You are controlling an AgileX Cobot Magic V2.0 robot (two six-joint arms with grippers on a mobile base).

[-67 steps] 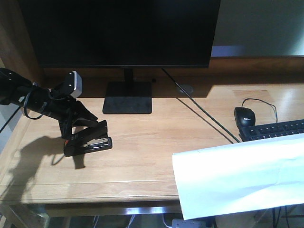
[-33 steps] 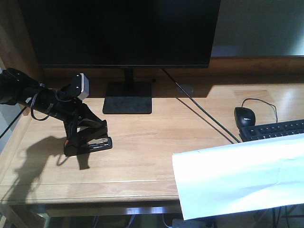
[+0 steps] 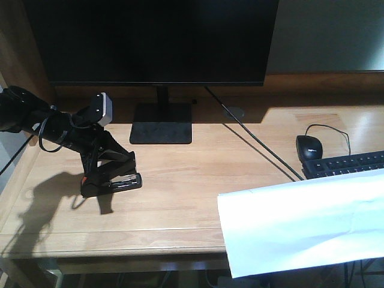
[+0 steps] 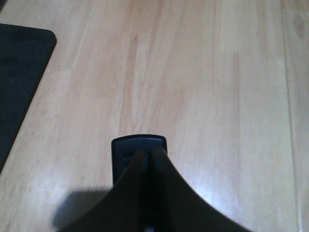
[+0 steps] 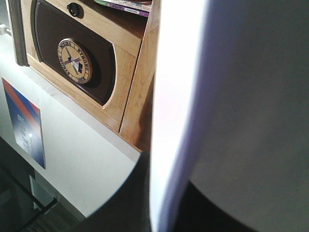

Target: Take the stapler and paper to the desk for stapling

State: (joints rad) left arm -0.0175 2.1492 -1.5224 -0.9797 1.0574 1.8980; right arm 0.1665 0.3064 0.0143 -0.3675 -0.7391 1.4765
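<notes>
Left gripper (image 3: 95, 168): fingers pinched nearly together on the front end of the stapler (image 3: 120, 179)
Stapler: base resting on the desk (image 3: 192, 180), at its left side, near and left of the monitor stand (image 3: 161, 123)
Paper (image 3: 300, 222): near right, overlapping the keyboard (image 3: 345, 163) and overhanging the desk's near edge
Right gripper (image 5: 161, 212): appears closed on the sheet's edge, seen edge-on
Step in hand: judged as delivery; stapler down, paper not yet flat
Next move: lay the sheet on bare wood, then bring its corner to the stapler's mouth
</notes>
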